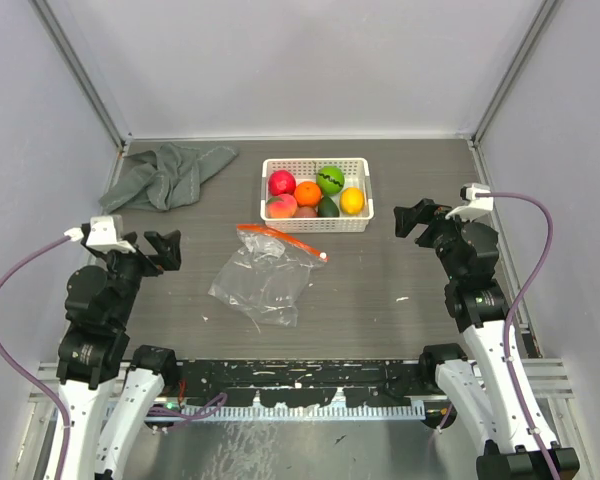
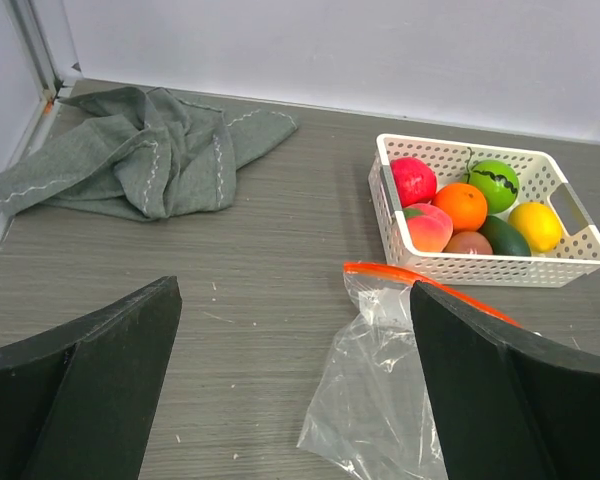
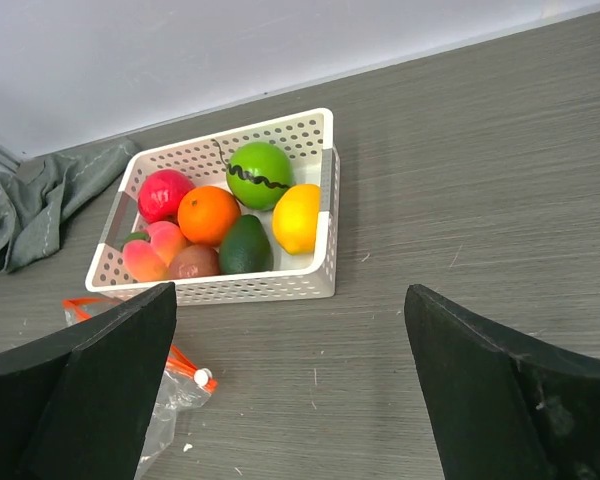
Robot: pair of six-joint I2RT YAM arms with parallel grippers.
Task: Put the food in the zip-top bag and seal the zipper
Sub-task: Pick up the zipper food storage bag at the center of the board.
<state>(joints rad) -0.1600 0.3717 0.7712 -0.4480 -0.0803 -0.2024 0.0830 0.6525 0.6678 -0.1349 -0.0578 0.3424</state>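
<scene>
The food [image 1: 315, 193] is several small round toy fruits lying together in a white lattice basket [image 1: 316, 225] at the middle back of the table. The clear zip-top bag [image 1: 262, 280] lies crumpled and flat in front of the basket. Its orange-red zipper [image 1: 280, 240] faces the basket, with the white slider end [image 3: 203, 376] on the right. My left gripper [image 1: 165, 250] hovers open left of the bag, with nothing between its fingers. My right gripper [image 1: 415, 218] hovers open right of the basket, also holding nothing. The left wrist view shows the bag [image 2: 380, 390] under the right finger.
A grey cloth [image 1: 170, 175] lies bunched at the back left corner. Grey walls with metal frame posts close in the table on three sides. Bare tabletop lies between the right gripper and the basket [image 3: 230, 290].
</scene>
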